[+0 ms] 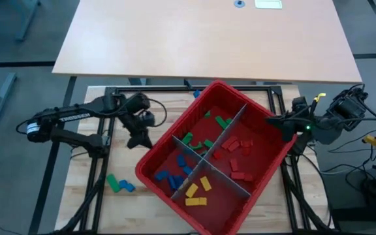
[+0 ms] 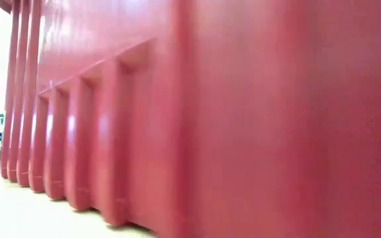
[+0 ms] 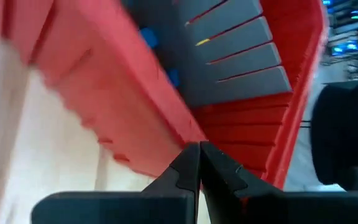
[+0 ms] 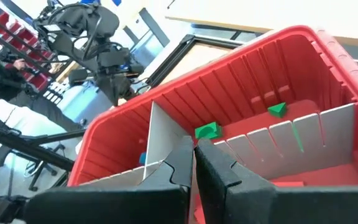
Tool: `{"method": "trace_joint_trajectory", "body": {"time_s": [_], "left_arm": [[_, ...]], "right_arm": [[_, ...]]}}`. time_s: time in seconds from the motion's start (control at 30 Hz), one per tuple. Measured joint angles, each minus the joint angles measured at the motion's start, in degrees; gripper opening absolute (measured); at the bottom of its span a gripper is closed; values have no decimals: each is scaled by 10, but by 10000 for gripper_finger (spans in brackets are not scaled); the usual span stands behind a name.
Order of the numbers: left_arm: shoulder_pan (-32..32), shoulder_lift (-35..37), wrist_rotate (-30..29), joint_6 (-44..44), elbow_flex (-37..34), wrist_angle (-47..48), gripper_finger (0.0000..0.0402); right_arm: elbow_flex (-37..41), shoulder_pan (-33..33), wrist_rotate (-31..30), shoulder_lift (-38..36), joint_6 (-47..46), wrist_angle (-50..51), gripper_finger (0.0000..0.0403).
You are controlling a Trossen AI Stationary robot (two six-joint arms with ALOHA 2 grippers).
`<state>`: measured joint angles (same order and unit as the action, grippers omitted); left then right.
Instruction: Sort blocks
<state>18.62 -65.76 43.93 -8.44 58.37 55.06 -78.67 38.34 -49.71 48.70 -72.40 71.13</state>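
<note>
Two stray small rectangular blocks, green (image 1: 113,183) and blue (image 1: 128,187), lie on the wooden desk (image 1: 77,196) outside the red plastic bin (image 1: 150,158), nearest the left tool (image 1: 138,140), fingers closed, empty.

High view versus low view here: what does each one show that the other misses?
Only the high view shows the sorted blocks: red blocks, yellow blocks, blue ones and green ones in separate compartments, plus a green and blue pair loose on the table. It also shows the left end effector beside the bin and the right end effector at its rim. Only the low view shows the ribbed outer wall close up. Both show the red bin.
</note>
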Motion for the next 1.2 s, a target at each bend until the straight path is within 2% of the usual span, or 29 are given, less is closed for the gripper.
{"method": "trace_joint_trajectory", "body": {"time_s": [0.37,0.47,0.6,0.83,1.0,1.2], "left_arm": [[-59,-87,32,-87,1,-240,0],[-69,-104,30,-79,21,-238,0],[-69,-92,-38,-36,66,-141,0],[-70,-44,-189,35,140,117,0],[-104,-19,-194,13,109,186,0],[-182,-9,-193,-36,70,169,0]], "right_arm": [[0,0,1,-3,0,-3,0],[0,0,2,-6,1,-7,0],[0,0,2,-9,6,-9,0],[0,0,1,-11,27,-10,0],[0,0,1,-10,33,-10,0],[0,0,1,-10,34,-12,0]]}}
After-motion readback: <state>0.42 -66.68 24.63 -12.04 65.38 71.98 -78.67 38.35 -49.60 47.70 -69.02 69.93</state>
